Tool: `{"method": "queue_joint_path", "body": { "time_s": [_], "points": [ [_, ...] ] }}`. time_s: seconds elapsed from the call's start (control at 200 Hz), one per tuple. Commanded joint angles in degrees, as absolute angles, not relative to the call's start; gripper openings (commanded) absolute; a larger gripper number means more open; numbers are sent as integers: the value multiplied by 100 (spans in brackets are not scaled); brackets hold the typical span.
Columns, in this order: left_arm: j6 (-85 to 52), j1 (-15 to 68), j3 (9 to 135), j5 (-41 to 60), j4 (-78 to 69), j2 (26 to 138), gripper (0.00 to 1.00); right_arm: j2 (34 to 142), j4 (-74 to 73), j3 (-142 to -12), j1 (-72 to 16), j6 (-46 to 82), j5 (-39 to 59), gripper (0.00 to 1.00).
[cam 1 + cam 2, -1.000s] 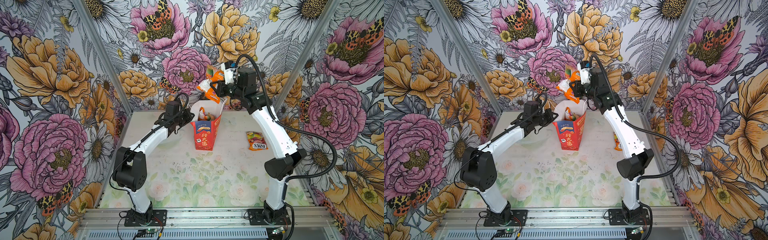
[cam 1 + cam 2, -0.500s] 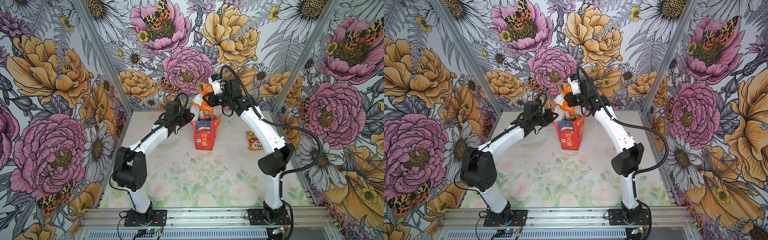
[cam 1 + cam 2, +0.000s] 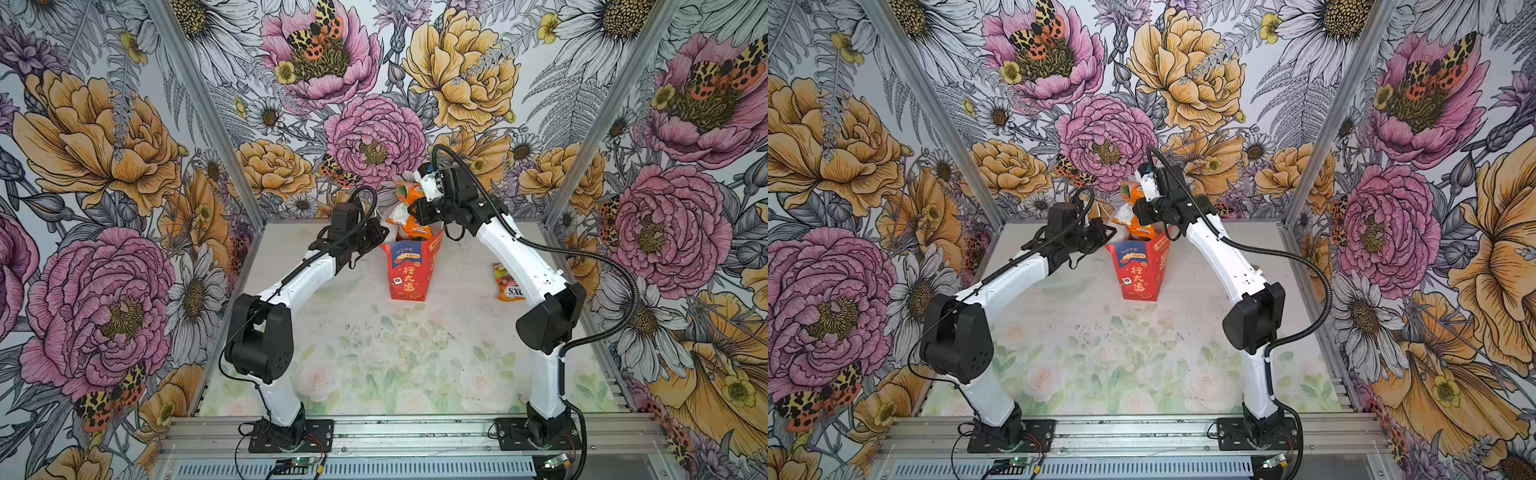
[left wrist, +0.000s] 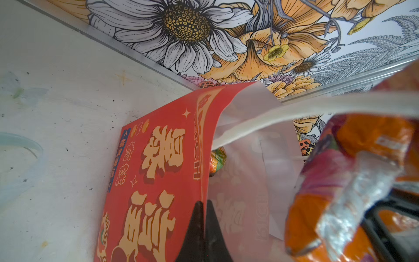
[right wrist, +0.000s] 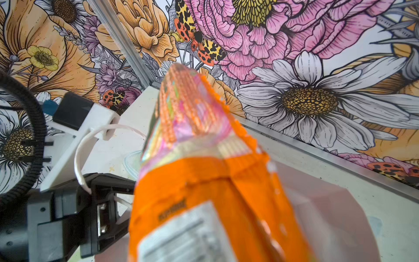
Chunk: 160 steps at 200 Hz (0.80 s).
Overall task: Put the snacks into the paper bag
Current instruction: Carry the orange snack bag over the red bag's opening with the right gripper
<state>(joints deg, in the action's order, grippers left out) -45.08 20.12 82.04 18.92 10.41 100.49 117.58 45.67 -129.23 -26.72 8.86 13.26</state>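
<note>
Left fingers (image 4: 195,226) are shut flat on the paper bag (image 3: 409,270) wall at its rim. The mouth is held open and the wall is bowed beside the pinch.

Right fingers (image 3: 420,211) are narrowed onto an orange packet (image 5: 204,181) held over the mouth. How far its lower end is inside cannot be told.

A green-orange packet (image 4: 217,161) is seen inside. A FOX'S packet (image 3: 505,284) lies on the surface (image 3: 374,353), well apart.

Risks, as judged:
- The crinkly film could be caught on the rim or the white cord handle (image 5: 90,140).
- The light bag could be tipped by a sideways push.
- The thin paper could slip from the pinch.
- A packet released too high could be left perched and spill out.
</note>
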Motion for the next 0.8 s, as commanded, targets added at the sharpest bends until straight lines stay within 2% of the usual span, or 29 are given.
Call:
{"method": "queue_joint_path", "body": {
  "time_s": [0.0,0.796],
  "points": [
    [-4492,2008,8093,1828,1037,9866,0,11748,4385,-12943,-2716,744,1199,0],
    [-4507,1978,8068,1839,1004,9896,0,12095,4459,-13342,-2725,825,1055,0]
  ]
}}
